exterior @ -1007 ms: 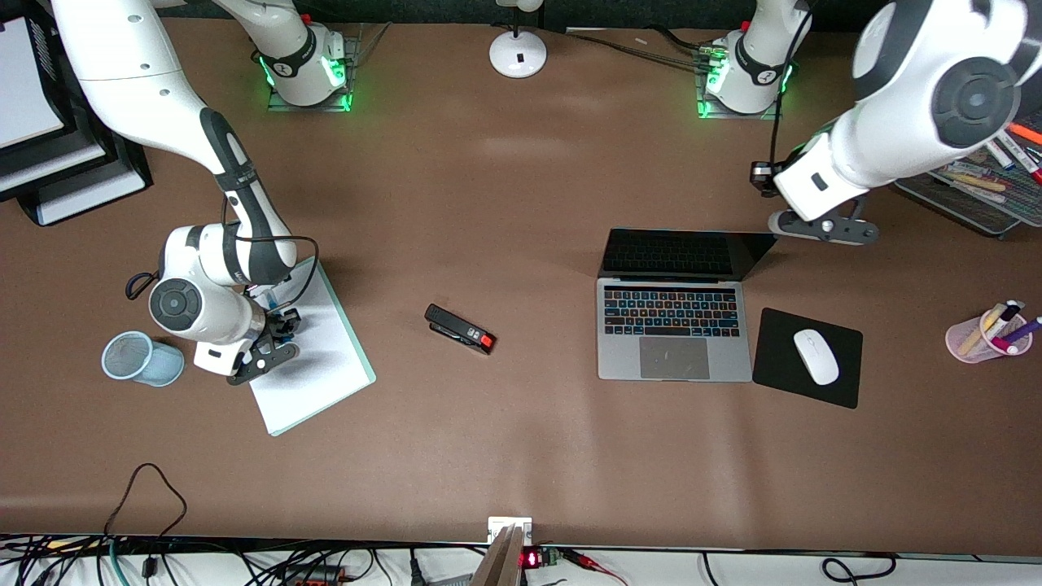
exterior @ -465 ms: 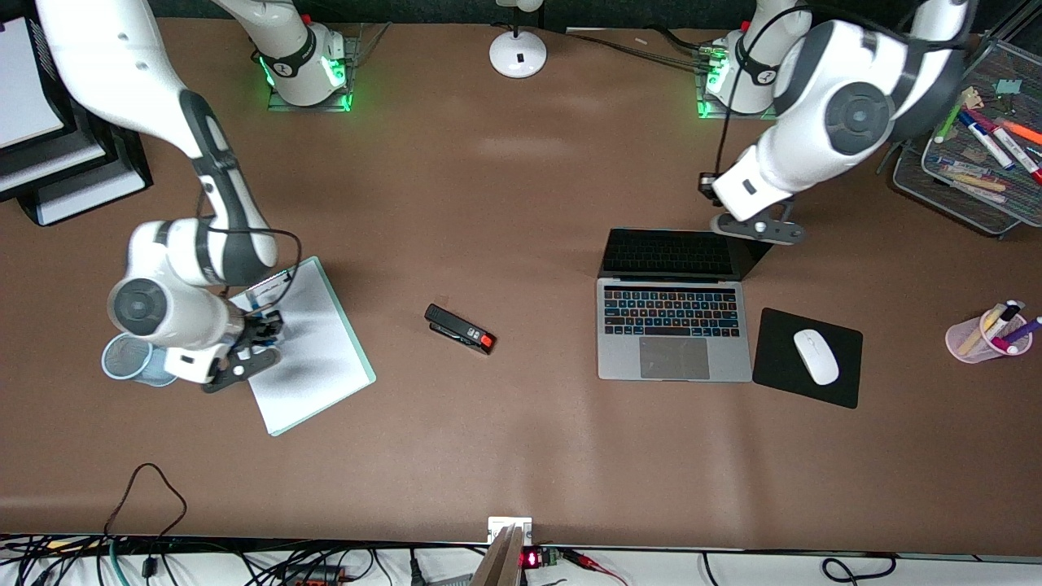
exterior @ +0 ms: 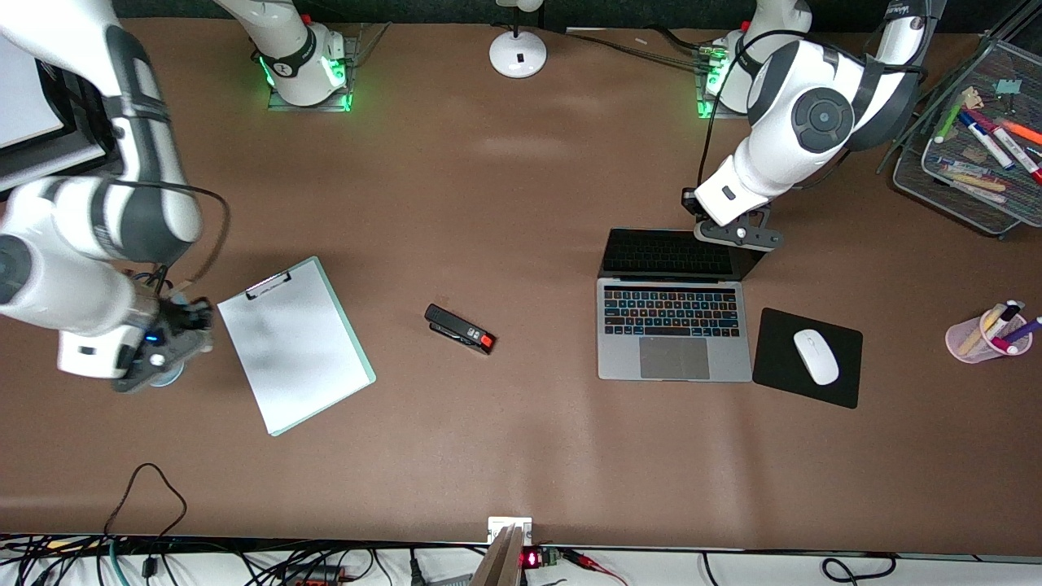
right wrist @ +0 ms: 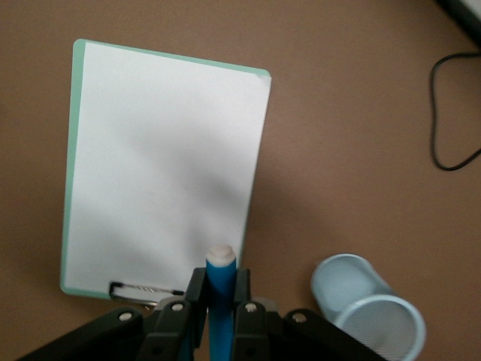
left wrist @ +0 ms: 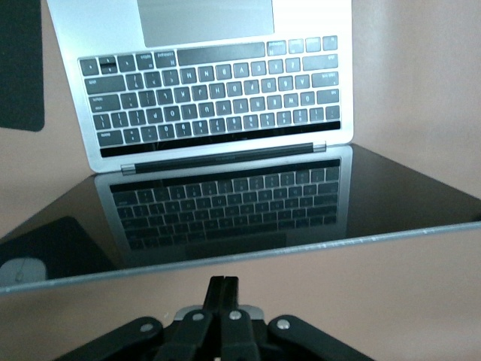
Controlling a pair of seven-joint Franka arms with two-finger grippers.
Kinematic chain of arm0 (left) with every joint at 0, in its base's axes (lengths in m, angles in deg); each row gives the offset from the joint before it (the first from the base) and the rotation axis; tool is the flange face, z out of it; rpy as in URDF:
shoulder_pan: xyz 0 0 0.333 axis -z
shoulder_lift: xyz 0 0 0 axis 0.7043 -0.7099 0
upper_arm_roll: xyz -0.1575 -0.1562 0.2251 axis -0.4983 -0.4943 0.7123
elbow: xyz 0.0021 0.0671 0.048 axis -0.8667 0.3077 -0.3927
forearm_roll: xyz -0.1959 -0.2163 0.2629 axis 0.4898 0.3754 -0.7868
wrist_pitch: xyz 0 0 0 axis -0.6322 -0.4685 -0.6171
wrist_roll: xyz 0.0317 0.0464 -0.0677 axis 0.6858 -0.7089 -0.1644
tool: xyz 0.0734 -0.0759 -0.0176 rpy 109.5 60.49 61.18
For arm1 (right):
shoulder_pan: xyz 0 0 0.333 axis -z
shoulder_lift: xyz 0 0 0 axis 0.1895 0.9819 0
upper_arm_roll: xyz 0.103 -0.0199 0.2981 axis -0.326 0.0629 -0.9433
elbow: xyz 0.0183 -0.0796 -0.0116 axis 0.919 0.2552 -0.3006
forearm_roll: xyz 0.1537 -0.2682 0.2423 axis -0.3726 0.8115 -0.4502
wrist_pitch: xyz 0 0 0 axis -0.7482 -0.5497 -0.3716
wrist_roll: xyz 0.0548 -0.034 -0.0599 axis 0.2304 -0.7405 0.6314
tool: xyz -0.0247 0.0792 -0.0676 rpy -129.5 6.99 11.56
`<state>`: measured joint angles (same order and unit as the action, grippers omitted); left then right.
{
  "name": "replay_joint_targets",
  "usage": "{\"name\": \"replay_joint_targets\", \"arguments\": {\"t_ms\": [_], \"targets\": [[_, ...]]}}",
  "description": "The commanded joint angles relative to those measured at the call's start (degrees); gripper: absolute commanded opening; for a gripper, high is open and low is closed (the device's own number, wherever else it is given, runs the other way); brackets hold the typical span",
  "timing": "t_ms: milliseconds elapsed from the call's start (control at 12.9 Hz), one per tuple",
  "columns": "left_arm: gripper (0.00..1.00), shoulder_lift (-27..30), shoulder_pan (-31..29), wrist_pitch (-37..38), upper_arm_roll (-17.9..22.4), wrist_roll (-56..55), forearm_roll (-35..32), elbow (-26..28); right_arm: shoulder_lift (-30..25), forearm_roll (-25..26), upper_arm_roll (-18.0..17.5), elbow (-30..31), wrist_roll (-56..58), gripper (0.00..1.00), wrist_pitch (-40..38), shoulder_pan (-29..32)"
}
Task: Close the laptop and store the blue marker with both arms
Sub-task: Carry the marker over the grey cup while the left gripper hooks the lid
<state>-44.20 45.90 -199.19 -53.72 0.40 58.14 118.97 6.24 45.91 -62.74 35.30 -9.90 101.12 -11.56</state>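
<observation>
The laptop [exterior: 674, 325] stands open, with its keys lit and its screen dark; it also shows in the left wrist view [left wrist: 218, 98]. My left gripper [exterior: 737, 234] is shut and empty, just above the top edge of the lid; in the left wrist view [left wrist: 224, 284] the jaws are pressed together close to the screen's edge. My right gripper [exterior: 186, 319] is shut on the blue marker [right wrist: 222, 282], white end outward. It hangs between the clipboard [right wrist: 165, 165] and a pale blue mesh cup [right wrist: 373, 304] standing upright.
The clipboard [exterior: 295, 342] lies toward the right arm's end. A black stapler [exterior: 460, 328] lies mid-table. A white mouse [exterior: 816, 356] sits on a black pad [exterior: 781, 382] beside the laptop. A pink cup of markers [exterior: 985, 334] and a wire tray [exterior: 969, 187] stand at the left arm's end.
My right gripper has carried the blue marker off the clipboard toward the mesh cup. My left gripper has swung from beside the laptop to its lid's top edge.
</observation>
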Motion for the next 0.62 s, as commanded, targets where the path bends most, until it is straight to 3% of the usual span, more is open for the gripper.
{"name": "replay_joint_targets", "arguments": {"t_ms": [0, 232, 542], "targets": [[0.0, 1.2, -0.7, -1.4, -0.3, 0.8, 1.0, 0.9, -2.9, -7.6, -0.6, 0.5, 15.4, 0.0, -0.9, 5.2], [0.0, -1.0, -1.0, -7.2, -0.2, 1.3, 0.3, 0.6, -2.7, -24.1, -0.5, -0.6, 32.6, 0.0, -0.9, 11.7], [0.0, -7.4, -1.7, -11.8, 0.1, 1.3, -4.8, -4.0, -0.6, -36.9, -0.5, -1.4, 50.5, 0.0, -1.0, 18.3]]}}
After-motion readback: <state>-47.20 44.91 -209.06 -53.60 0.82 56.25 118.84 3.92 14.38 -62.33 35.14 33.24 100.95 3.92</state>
